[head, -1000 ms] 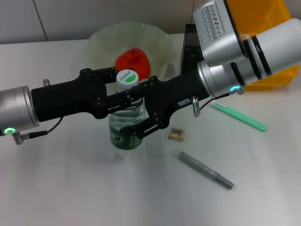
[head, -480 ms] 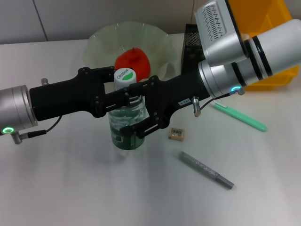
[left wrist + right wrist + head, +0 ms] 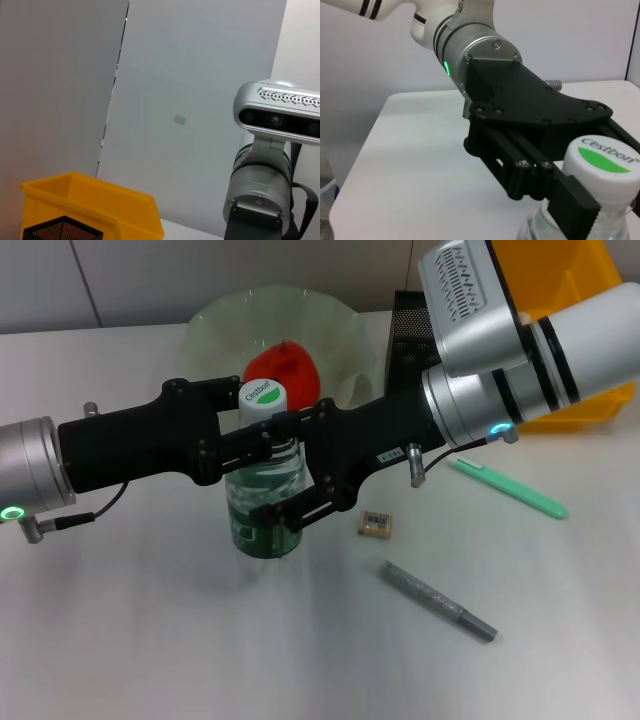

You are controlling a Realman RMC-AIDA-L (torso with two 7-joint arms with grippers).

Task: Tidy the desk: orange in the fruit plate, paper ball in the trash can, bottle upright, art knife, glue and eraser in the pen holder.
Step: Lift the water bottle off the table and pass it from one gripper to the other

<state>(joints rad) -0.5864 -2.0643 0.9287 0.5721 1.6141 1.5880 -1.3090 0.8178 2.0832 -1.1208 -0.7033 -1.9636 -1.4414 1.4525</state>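
Bottle [image 3: 262, 495] first: it is standing upright on the white table [image 3: 150, 630], near the middle, just in front of the fruit plate [image 3: 210, 330]. Its white cap with the green mark is pointing up.

Both black tools are reaching to the bottle from the two sides. The left tool [image 3: 235, 435] is coming in from the left, and its fingers [image 3: 572, 197] are pressing on the bottle's neck just under the cap, so it is closed on the bottle. The right tool [image 3: 290, 475] is coming in from the right. Its fingers are sitting around the clear body of the bottle, one near the top and one lower down, but I cannot tell if they are squeezing it or only sitting beside it.

The orange [image 3: 283, 372] is lying inside the fruit plate. The pen holder [image 3: 405, 325] is standing behind the right arm, and the yellow trash can [image 3: 560, 280] is just beside it.

The little eraser [image 3: 376, 525] is lying on the table to the right of the bottle. A green pen-shaped thing [image 3: 510, 488] is lying farther right. A grey stick [image 3: 438, 601] is lying nearer the front, apart from the eraser.
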